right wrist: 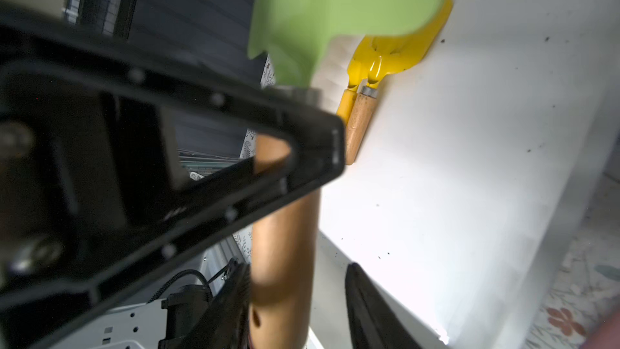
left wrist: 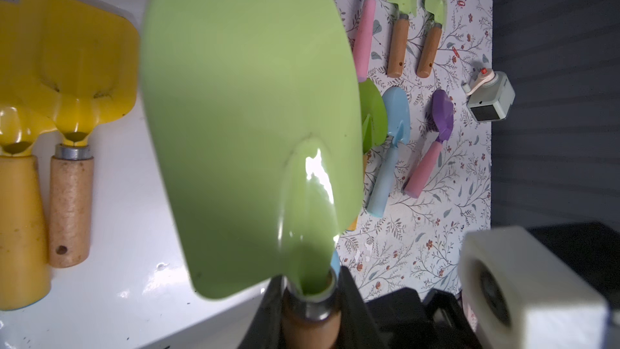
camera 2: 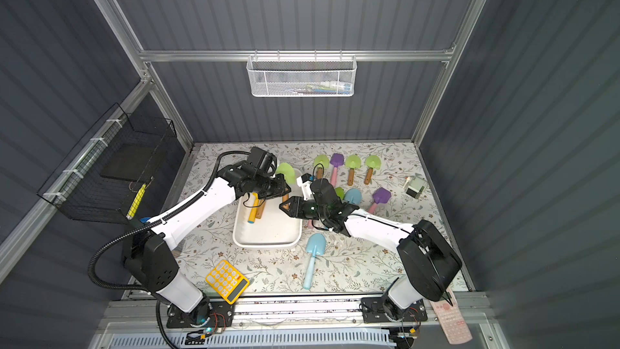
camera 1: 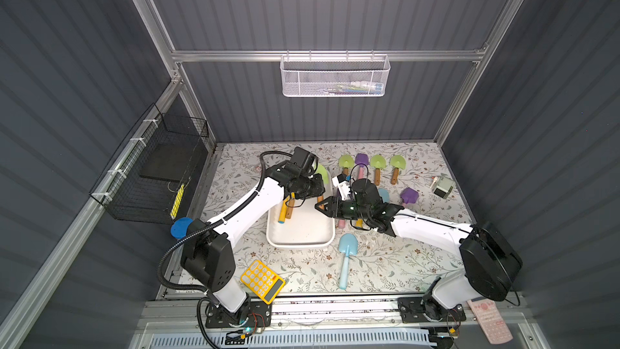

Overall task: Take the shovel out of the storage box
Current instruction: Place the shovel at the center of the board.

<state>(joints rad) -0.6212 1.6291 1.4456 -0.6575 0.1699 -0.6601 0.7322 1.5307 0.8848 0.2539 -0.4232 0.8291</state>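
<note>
The white storage box (camera 1: 302, 238) (camera 2: 268, 235) lies mid-table. A green shovel (camera 1: 322, 172) (left wrist: 248, 95) with a wooden handle (right wrist: 285, 246) hangs over the box's far right part. My left gripper (camera 1: 317, 190) (left wrist: 310, 293) is shut on the handle just below the metal collar. My right gripper (camera 1: 320, 204) (right wrist: 297, 273) straddles the handle's free end, open: one finger touches the wood and a gap shows at the other. Two yellow shovels (camera 1: 285, 209) (left wrist: 67, 52) lie in the box on the left.
Several shovels (camera 1: 377, 162) lie on the floral cloth right of the box, a blue one (camera 1: 347, 253) in front. A yellow calculator (camera 1: 263, 282) sits front left, a sharpener (camera 1: 443, 187) at the right. White mesh basket (camera 1: 333, 77) and black wire basket (camera 1: 151, 176) hang on the walls.
</note>
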